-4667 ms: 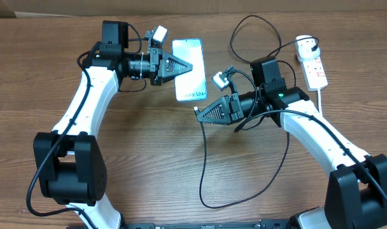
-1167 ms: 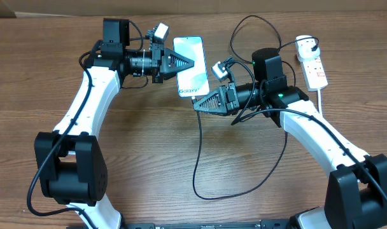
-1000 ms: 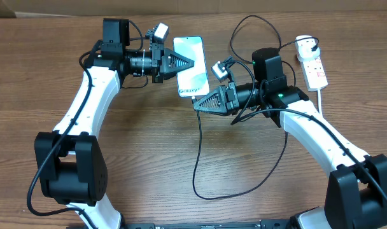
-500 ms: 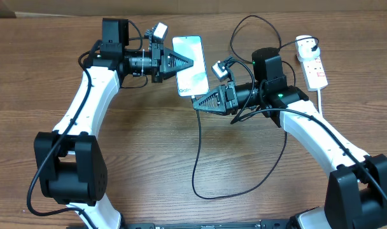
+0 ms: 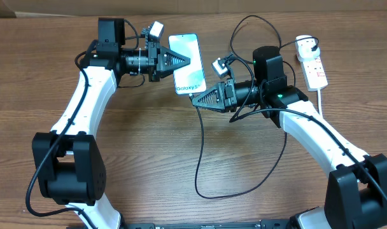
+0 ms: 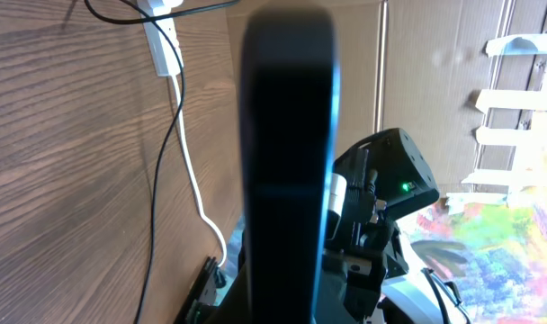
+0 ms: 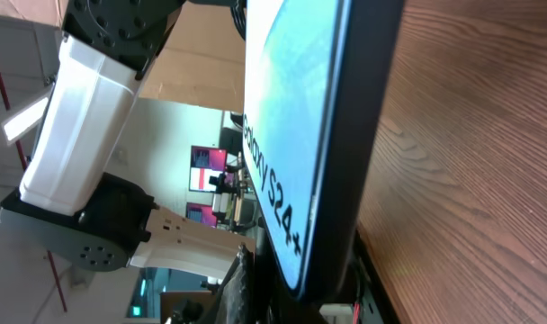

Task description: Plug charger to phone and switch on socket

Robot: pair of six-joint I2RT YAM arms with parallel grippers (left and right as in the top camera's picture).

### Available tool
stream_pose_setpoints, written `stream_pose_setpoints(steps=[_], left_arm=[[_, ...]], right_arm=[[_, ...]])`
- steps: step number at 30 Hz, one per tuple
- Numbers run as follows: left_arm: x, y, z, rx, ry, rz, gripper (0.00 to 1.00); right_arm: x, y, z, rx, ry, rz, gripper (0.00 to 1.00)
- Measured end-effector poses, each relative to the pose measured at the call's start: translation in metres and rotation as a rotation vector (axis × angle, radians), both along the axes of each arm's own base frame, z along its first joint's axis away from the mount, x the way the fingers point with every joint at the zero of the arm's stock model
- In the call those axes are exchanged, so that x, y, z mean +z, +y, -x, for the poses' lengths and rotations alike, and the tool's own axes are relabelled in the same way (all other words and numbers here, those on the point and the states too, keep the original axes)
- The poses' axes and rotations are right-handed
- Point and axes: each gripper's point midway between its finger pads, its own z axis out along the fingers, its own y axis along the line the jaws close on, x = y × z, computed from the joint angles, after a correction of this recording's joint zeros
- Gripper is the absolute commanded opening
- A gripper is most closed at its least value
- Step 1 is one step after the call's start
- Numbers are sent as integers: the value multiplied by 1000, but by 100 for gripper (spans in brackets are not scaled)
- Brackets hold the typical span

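Wood-grain tabletop [image 5: 149, 159] fills the overhead view, with a strip of brown cardboard [image 5: 181, 5] along its far edge.

At the centre, the left gripper [image 5: 184, 62] is clamped on the phone [image 5: 193, 73] from its left side. The light-blue screen faces up and the end with the small text points toward the robot. From the left wrist the handset shows only as a dark slab seen edge-on between the fingers.

The right gripper [image 5: 196, 97] comes in from the right, its tips just beside the phone's lower edge. It is closed on the end of the charger [image 5: 200, 146], whose thin black cable drops from the fingertips, loops across the table toward the robot and climbs back past the right arm. The connector tip is too small to make out, so it may be touching the port, but I cannot tell whether it is seated. The right wrist camera sits almost against the phone's bottom end, which fits an insertion in hand.

The step, as I judge it, is mating the connector with the port. The next move calls for a short, straight push along the phone's long axis while the left arm braces. Any angle risks the tip skating off the edge.

Further right lies the socket [image 5: 315, 69], a white strip with red marks. A white plug [image 5: 306, 44] sits in it and its thick white cord [image 5: 321, 98] trails toward the robot. Its switch is yet to be pressed.
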Motion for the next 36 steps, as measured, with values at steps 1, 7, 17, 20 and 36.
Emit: stream_pose_setpoints(steps=[1,7,17,20,36], left_arm=[[0,0,0,2,1,0,4],[0,1,0,3,1,-1,4],[0,1,-1,4,2,-1,4],[-1,1,-1,7,4,-3,4],[6,25,-14,55,-7,21,4]], right_arm=[[0,0,-1,-3,4,0,4],[0,2,-1,-10,32,8,4],[-8,23,4,-34,40,58,4],[-10,23,1,-49,40,68,4],[-14,20,-11,-107,1,92,4]])
